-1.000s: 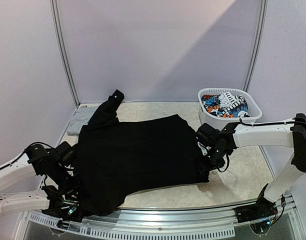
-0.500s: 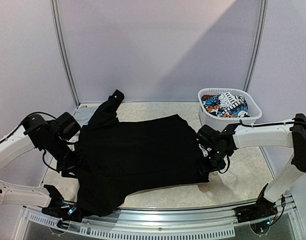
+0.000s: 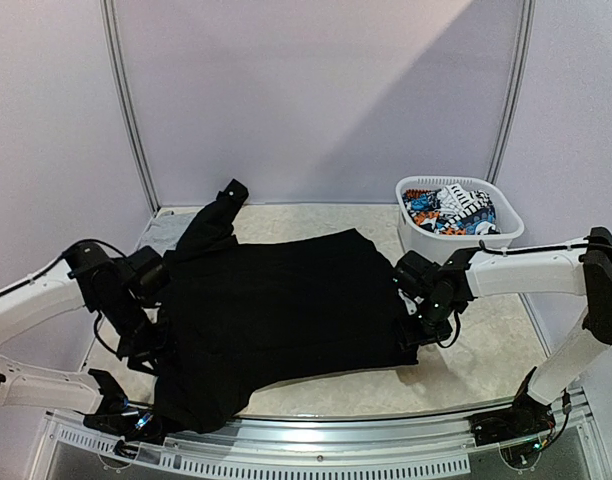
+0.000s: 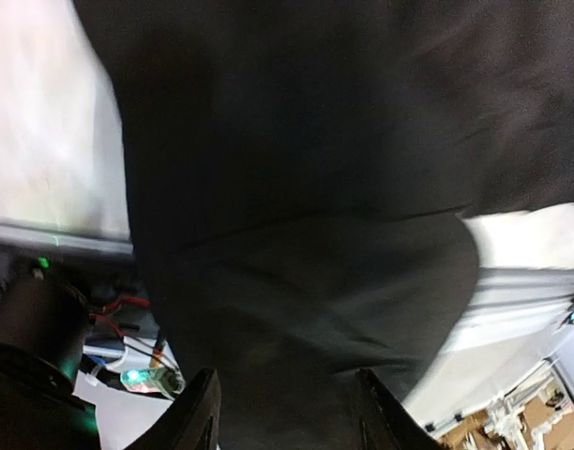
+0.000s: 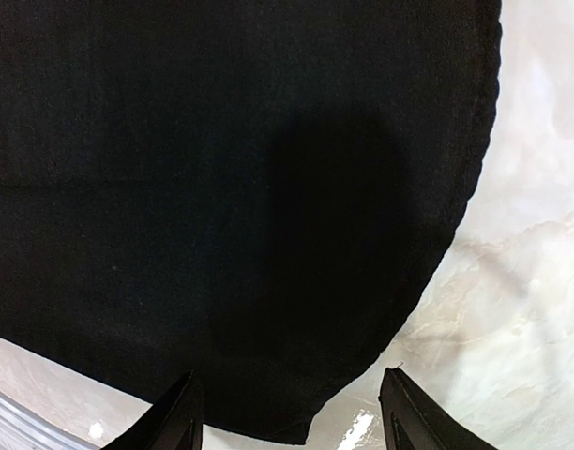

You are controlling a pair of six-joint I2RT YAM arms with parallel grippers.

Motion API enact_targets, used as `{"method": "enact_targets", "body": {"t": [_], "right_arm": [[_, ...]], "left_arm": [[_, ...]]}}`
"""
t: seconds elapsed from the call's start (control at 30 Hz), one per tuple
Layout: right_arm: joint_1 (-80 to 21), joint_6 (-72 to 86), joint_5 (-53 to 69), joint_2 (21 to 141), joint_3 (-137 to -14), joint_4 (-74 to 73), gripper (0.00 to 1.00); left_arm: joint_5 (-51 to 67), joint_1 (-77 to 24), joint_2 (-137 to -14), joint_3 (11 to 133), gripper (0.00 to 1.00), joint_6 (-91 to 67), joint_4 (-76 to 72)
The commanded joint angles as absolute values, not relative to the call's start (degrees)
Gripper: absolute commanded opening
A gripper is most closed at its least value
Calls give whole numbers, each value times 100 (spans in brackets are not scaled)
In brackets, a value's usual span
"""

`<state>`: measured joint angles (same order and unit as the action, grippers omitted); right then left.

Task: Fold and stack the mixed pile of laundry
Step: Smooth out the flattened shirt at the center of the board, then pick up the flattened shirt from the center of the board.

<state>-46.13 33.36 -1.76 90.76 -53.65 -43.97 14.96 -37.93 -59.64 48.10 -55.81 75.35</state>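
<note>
Fingertips of the right gripper stand wide apart with nothing caught between them, poised just above the hem of the large black long-sleeved garment, whose rounded edge curves past them onto the pale marbled table. In the overhead view this gripper sits at the garment's right edge. The left gripper also shows its two fingers spread, with dark cloth filling the space beyond them, but the wrist picture is blurred and I cannot tell whether any fabric is pinched. It is at the garment's left edge, where the cloth droops over the near rim of the table. The black garment lies spread flat across the middle of the table, one sleeve reaching toward the back left. Beside that sleeve, a folded light grey cloth lies in the far left corner. At the back right, the printed piece sits inside the white laundry basket.
</note>
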Motion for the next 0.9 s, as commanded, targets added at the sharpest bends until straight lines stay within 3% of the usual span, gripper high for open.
{"method": "enact_targets", "body": {"t": [0.0,0.23,0.4,0.73,0.8,0.87], "right_arm": [[-4587,3366,-200,8988,-5269,-4405,65],[-4536,3330,-79,8939,-5185,-4271,67],[-4492,3331,-62,8899,-5112,-4239,67],[-4486,3349,-62,8796,-5041,-4187,67],[-4445,3328,30,8745,-4986,-4073,68],[-4335,3297,203,8638,-4848,-3909,69]], "left_arm": [[2073,-4026,-5603,4031,50,-5937,7186],[2125,-4176,-5561,3212,50,-6332,6049],[1725,-4216,-5469,3339,49,-6548,5837],[1303,-4228,-5047,2992,58,-6677,5793],[1261,-4223,-4902,2810,52,-6772,5595],[1233,-4219,-4788,2636,36,-6861,5418]]}}
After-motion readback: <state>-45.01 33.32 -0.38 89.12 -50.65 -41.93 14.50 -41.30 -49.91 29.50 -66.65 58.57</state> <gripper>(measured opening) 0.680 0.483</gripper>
